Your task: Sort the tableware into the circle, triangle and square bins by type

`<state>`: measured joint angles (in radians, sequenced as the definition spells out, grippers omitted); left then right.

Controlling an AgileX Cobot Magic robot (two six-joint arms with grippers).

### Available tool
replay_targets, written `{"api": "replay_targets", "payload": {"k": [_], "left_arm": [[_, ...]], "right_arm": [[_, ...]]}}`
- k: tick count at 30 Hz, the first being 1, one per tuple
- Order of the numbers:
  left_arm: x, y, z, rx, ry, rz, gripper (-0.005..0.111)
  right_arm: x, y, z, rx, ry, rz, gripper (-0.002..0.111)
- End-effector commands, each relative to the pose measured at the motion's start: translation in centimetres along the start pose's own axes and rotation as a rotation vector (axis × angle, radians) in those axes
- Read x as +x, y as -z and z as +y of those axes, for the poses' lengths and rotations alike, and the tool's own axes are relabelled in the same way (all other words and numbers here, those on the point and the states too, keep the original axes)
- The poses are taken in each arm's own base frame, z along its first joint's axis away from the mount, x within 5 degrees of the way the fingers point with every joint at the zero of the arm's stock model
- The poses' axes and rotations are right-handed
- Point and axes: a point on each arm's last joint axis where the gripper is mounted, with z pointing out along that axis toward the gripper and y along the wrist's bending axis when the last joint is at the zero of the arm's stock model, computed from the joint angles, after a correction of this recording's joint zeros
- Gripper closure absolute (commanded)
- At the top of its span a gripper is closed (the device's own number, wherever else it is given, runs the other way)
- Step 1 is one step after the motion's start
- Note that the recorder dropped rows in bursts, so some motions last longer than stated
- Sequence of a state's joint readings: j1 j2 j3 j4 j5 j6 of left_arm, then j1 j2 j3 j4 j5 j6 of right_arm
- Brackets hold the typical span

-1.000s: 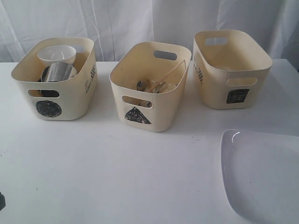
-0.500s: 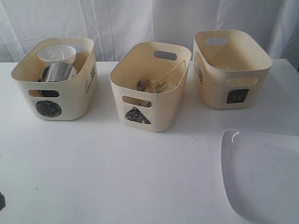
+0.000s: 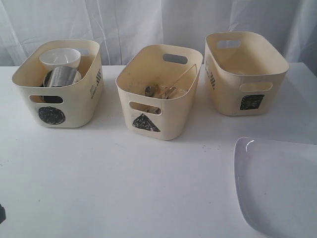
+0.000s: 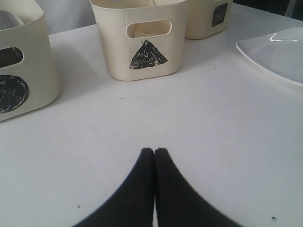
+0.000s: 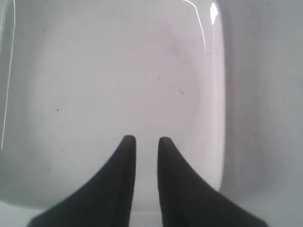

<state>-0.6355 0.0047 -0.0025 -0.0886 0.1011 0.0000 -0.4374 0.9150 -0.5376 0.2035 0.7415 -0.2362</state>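
Three cream tubs stand in a row at the back. The circle bin [image 3: 79, 106] on the left holds the small white bowl [image 3: 60, 58] and a steel mug [image 3: 62, 77]. Steel cutlery [image 3: 151, 91] and wooden chopsticks [image 3: 181, 79] lie in the triangle bin [image 3: 171, 116] in the middle. I see nothing inside the square bin [image 3: 228, 96] on the right. The large white plate [image 3: 280, 186] lies flat at the front right. My right gripper [image 5: 144, 139] hovers over the plate [image 5: 109, 71], narrowly open and holding nothing. My left gripper [image 4: 155, 151] is shut and empty above bare table, facing the triangle bin [image 4: 118, 56].
The white table [image 3: 124, 188] runs to a white curtain behind the bins. A dark bit of the left arm [image 3: 1, 213] shows at the front left corner. In the left wrist view the circle bin [image 4: 33, 71] and the plate [image 4: 279, 52] flank the gripper.
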Motion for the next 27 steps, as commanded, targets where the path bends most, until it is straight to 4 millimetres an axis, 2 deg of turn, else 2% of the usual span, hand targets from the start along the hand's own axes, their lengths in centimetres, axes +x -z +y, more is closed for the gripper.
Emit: {"api": "replay_targets", "payload": {"k": [1, 5, 8, 17, 22, 27], "left_arm": [[0.0, 0.0, -0.1, 0.008, 0.01, -0.005, 0.107], [0.0, 0.0, -0.1, 0.008, 0.01, -0.005, 0.107], [0.0, 0.0, -0.1, 0.008, 0.01, -0.005, 0.107], [0.0, 0.0, -0.1, 0.008, 0.01, -0.005, 0.107], [0.0, 0.0, -0.1, 0.008, 0.01, -0.005, 0.107], [0.0, 0.0, -0.1, 0.008, 0.01, -0.005, 0.107]], "right_arm": [[-0.1, -0.7, -1.0, 0.02, -0.03, 0.011, 0.083], [0.6, -1.5, -1.2, 0.039, -0.061, 0.026, 0.072], [0.8, -1.4, -0.8, 0.029, -0.053, 0.016, 0.071], [-1.0, 0.1, 3.0, -0.063, 0.17, -0.01, 0.071], [-1.9, 1.3, 4.1, 0.052, 0.345, -0.013, 0.071], [-1.5, 1.9, 3.9, 0.214, 0.394, 0.035, 0.071]]}}
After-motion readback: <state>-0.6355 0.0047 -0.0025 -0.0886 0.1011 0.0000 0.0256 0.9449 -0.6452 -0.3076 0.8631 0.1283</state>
